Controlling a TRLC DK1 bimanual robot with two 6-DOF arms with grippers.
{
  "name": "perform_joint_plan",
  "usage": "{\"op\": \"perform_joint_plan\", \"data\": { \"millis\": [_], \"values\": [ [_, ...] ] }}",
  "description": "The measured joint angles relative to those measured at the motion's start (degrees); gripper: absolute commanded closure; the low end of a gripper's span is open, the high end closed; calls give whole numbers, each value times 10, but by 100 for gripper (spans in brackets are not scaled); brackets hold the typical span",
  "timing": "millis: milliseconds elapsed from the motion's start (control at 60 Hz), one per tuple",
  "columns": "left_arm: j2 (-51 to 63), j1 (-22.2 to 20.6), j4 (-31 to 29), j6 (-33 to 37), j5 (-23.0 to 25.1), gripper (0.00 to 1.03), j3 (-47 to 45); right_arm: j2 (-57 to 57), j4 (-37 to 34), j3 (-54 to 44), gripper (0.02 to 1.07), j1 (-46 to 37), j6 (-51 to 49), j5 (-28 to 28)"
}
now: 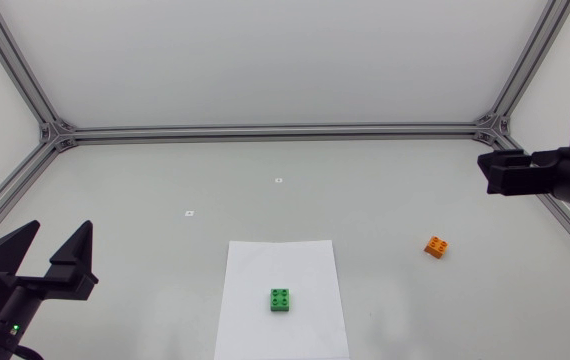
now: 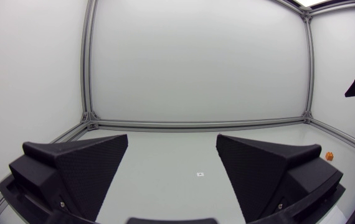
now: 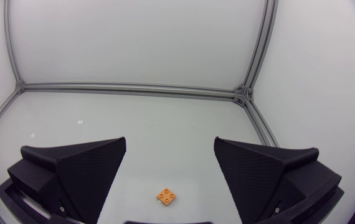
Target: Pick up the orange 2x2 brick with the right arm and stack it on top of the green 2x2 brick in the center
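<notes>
Plastic orange brick [image 1: 438, 246], plastic green brick [image 1: 281, 300], matt paper sheet [image 1: 265, 265].

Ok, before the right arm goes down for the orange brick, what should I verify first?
1. Right gripper open: ok.
2. Orange 2x2 brick in line between its fingers, untouched: ok.
3. Fingers square to the brick's sides: not ok, it looks turned cornerwise.
4. Green 2x2 brick studs up, top free, on the white paper sheet: ok.
5. Left gripper clear of both bricks: ok.
</notes>
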Motion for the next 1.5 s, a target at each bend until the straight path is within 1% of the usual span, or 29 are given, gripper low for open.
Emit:
{"op": "perform_joint_plan", "data": {
  "millis": [217, 350, 417, 633, 767, 1033, 1350, 1433, 1500],
  "values": [
    [0, 0, 0, 0, 0, 4, 0, 113, -106, 83, 7, -10, -78, 0],
    [0, 0, 0, 0, 0, 4, 0, 174, -128, 107, 7, -25, -168, -5],
    [0, 0, 0, 0, 0, 4, 0, 200, -152, 116, 7, -31, -212, -11],
    [0, 0, 0, 0, 0, 4, 0, 296, -212, 157, 7, -43, -294, -33],
    [0, 0, 0, 0, 0, 4, 0, 335, -215, 156, 7, -41, -340, -37],
    [0, 0, 0, 0, 0, 4, 0, 423, -228, 157, 7, -42, -394, -41],
    [0, 0, 0, 0, 0, 4, 0, 504, -225, 183, 7, -52, -428, -47],
    [0, 0, 0, 0, 0, 4, 0, 520, -223, 188, 10, -53, -432, -47],
    [0, 0, 0, 0, 0, 4, 0, 529, -218, 188, 11, -51, -434, -45]
  ]
}}
